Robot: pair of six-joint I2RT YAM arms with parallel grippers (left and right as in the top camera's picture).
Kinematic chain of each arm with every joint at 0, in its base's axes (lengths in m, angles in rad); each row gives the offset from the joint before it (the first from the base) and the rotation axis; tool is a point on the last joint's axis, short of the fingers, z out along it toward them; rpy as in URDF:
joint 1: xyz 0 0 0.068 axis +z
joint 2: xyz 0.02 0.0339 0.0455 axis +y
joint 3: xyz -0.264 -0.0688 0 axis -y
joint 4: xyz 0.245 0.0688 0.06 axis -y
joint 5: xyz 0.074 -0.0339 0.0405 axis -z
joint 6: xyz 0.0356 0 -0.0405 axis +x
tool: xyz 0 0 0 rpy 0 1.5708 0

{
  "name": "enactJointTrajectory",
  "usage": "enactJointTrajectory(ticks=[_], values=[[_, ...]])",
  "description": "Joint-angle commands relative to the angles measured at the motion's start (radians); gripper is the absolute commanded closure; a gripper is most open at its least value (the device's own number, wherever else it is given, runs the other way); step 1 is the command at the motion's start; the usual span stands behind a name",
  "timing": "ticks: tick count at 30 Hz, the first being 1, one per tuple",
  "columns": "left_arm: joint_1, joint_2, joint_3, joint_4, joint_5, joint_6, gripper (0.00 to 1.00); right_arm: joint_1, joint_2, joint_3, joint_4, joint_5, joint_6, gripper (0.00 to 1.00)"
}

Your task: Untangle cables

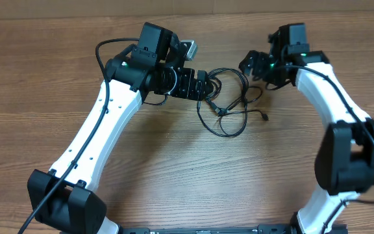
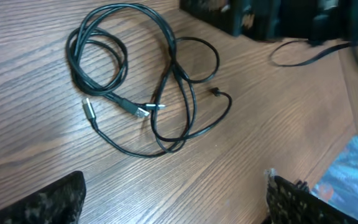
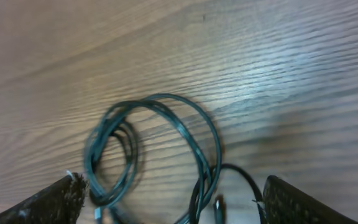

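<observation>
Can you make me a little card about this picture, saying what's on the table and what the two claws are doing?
table: brown wood
cables: thin black cords lying in tangled loops on the table
plug tips: silvery, at least two showing
left claw: open, holding nothing, beside the cables
right claw: open, holding nothing, close to the loops
untangled: not yet

In the overhead view the black left gripper (image 1: 210,86) covers the left part of the tangle of thin black cables (image 1: 229,110). The right wrist view's bottom edge cuts off the cable loops and most of the right gripper (image 3: 173,202), showing only the corners of its dark fingers (image 3: 51,202). In the left wrist view a blurred blue patch (image 2: 356,171) at the right edge cannot be identified.
</observation>
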Motion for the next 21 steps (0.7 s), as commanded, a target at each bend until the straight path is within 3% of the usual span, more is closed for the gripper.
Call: enactJointTrajectory(ticks=[1, 11, 14, 17, 19, 21], values=[[0.000, 0.000, 0.004, 0.005, -0.034, -0.050, 0.06, 0.019, 0.080, 0.004, 0.012, -0.006, -0.034, 0.11], [0.000, 0.000, 0.004, 0.000, -0.037, -0.047, 0.05, 0.074, 0.226, 0.004, 0.014, -0.064, -0.037, 0.14], [0.001, 0.000, 0.004, -0.021, -0.066, -0.047, 0.06, 0.076, 0.262, 0.004, 0.010, -0.034, -0.032, 0.42], [0.001, 0.000, 0.004, -0.052, -0.106, -0.047, 0.06, 0.076, 0.271, 0.004, -0.004, -0.016, -0.032, 0.81], [0.001, 0.000, 0.004, -0.062, -0.108, -0.047, 0.08, 0.074, 0.271, 0.005, -0.013, -0.017, -0.029, 0.96], [0.001, 0.000, 0.004, -0.062, -0.108, -0.047, 0.10, 0.072, 0.270, 0.006, -0.032, -0.016, -0.030, 0.96]])
